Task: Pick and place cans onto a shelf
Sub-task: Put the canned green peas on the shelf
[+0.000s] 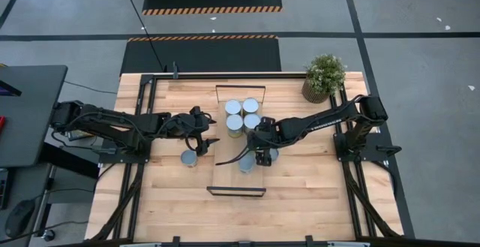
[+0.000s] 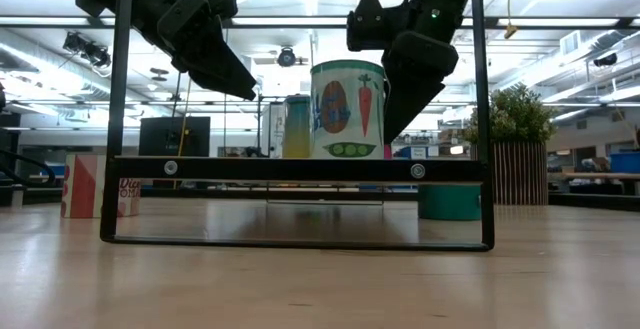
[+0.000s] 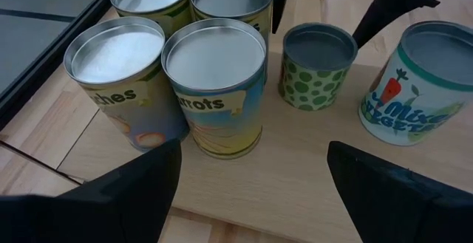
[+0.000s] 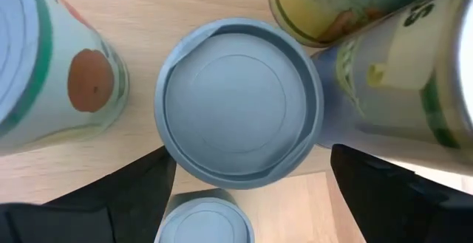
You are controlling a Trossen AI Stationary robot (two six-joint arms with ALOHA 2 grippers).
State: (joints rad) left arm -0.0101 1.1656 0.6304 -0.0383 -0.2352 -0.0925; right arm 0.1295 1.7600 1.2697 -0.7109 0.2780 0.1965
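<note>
The shelf (image 1: 225, 173) is a narrow raised board across the table's middle. Four tall cans (image 1: 242, 114) stand in a block at its far part. A short green-dotted can (image 3: 318, 66) stands nearer, and a vegetable-label can (image 2: 347, 109) nearest. My right gripper (image 4: 251, 158) is open above the dotted can (image 4: 238, 103), pointing steeply down. One finger stands on either side of it, both clear of it. My left gripper (image 3: 253, 154) hangs open left of the shelf, facing the tall cans and holding nothing.
A red-and-white can (image 2: 95, 184) stands on the table left of the shelf (image 1: 190, 158). A teal can (image 2: 450, 201) stands on the table by the shelf's right side (image 1: 273, 155). A potted plant (image 1: 325, 76) sits at the far right corner.
</note>
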